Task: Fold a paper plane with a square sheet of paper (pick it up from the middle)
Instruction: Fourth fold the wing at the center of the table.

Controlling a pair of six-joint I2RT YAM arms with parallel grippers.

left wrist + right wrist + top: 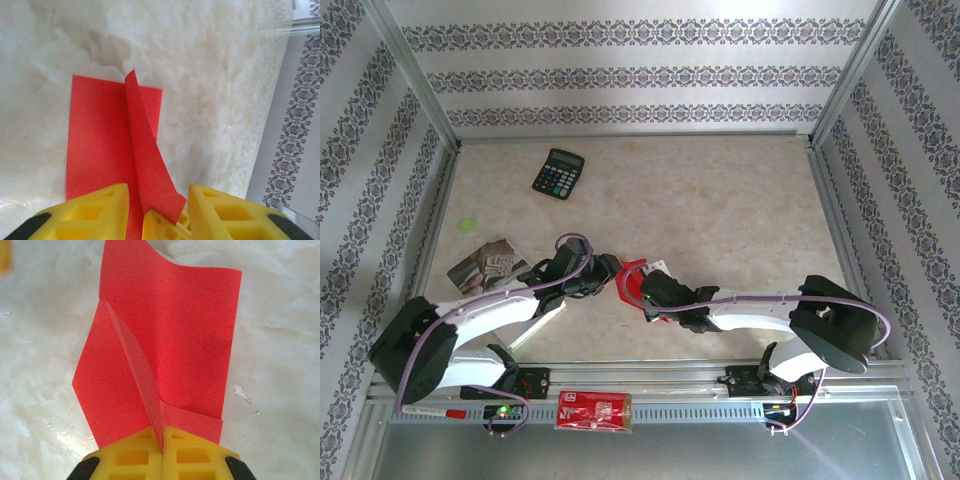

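Note:
The square sheet of paper (633, 272), bright red, lies folded on the table between the two arms, with flat wings and an upright centre ridge. In the right wrist view the sheet (195, 325) spreads ahead, and my right gripper (161, 440) is shut on the near end of its ridge. My left gripper (157, 202) is open. The raised ridge of the paper (145, 160) stands loose in the gap between the yellow fingers (95, 210). From above, the left gripper (610, 281) and the right gripper (644, 292) meet over the sheet from opposite sides.
A black calculator (558, 173) lies at the far left, with a small green dot (468, 225) on the table nearer me. A printed booklet (488, 265) lies by the left arm. A red printed packet (593, 410) rests on the front rail. Patterned walls enclose three sides.

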